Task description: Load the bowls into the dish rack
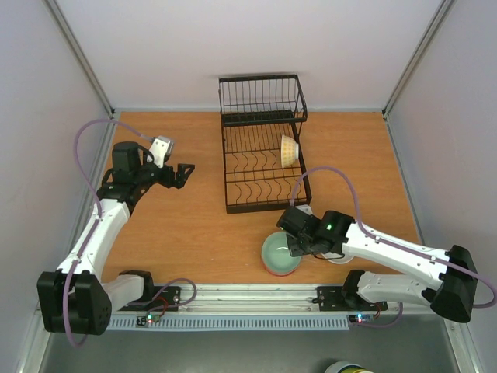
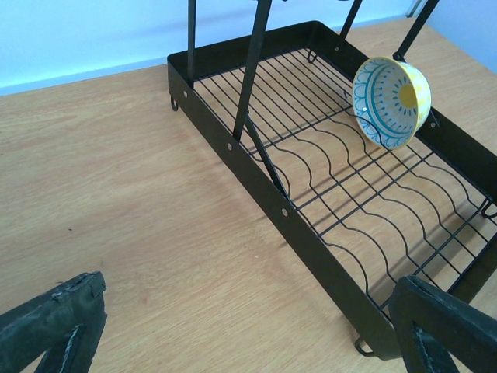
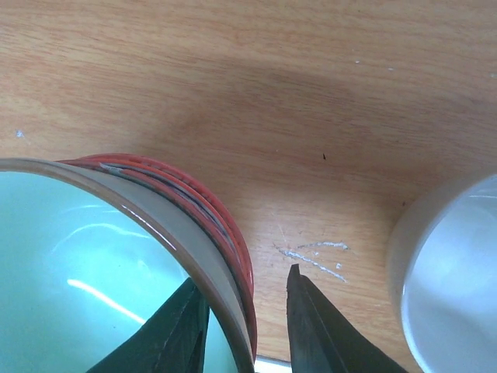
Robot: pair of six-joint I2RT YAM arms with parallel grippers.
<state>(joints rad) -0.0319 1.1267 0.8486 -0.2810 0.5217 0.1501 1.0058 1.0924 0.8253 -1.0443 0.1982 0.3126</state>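
Bowls sit in two places. We see a blue-and-yellow bowl [image 2: 390, 99] tilted on edge among the tines of the dish rack [image 2: 256, 183], and a pale green bowl [image 3: 78, 256] nested in a red-patterned bowl [image 3: 210, 202] on the surface [image 1: 194, 233], with a white bowl [image 3: 458, 272] near them. Our right gripper [image 3: 242, 276] straddles the stacked rims, one finger inside and one outside; we cannot tell whether it clamps them. Our left gripper [image 2: 250, 284] hangs spread wide, left of the rack.
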